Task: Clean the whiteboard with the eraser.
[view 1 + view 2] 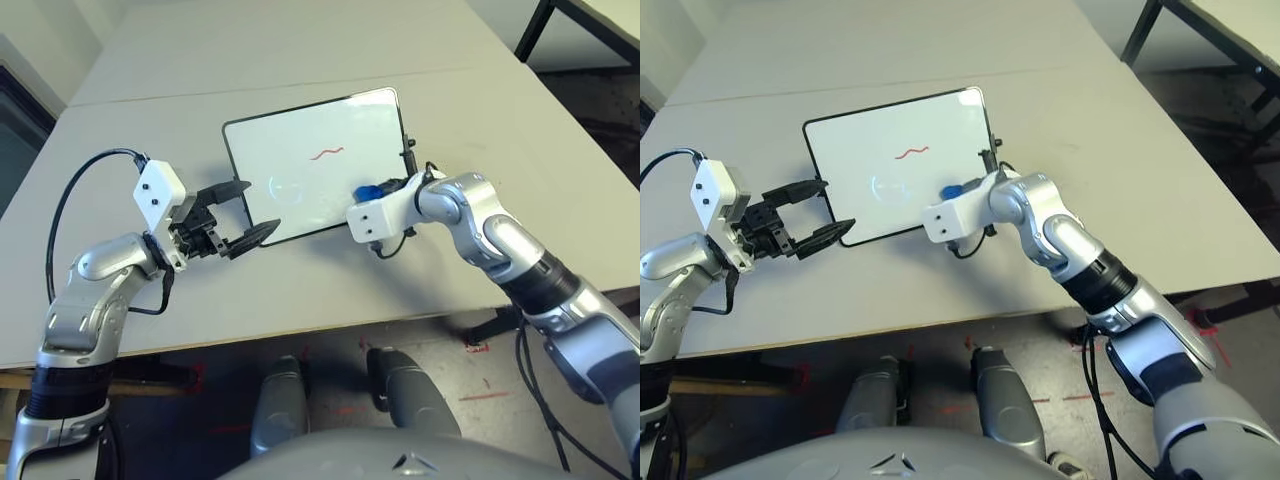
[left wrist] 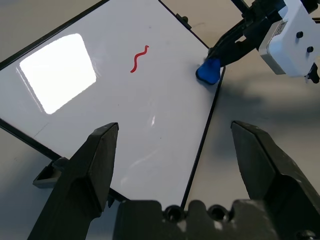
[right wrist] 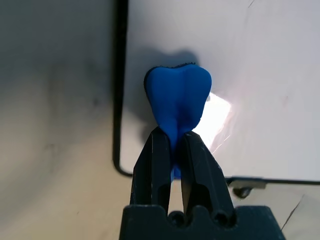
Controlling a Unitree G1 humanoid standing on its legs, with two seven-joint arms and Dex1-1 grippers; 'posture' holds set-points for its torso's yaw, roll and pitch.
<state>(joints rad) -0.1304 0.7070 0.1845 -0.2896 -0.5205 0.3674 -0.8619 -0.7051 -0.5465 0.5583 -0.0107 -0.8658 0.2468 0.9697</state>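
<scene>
Right gripper (image 3: 172, 142) is clamped on the eraser (image 3: 178, 102) over the board's (image 1: 300, 140) near right corner. Left gripper (image 1: 232, 215), jaws apart, straddles the near left corner. Recommend steadying the board, then sweeping the eraser flat toward the red mark (image 1: 326, 154).

Head pair overhead; wrist views close.

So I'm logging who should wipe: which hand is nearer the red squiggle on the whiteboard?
Right. The right hand, shut on the eraser, is over the whiteboard corner nearest the red squiggle; the left hand straddles the opposite near corner.
</scene>
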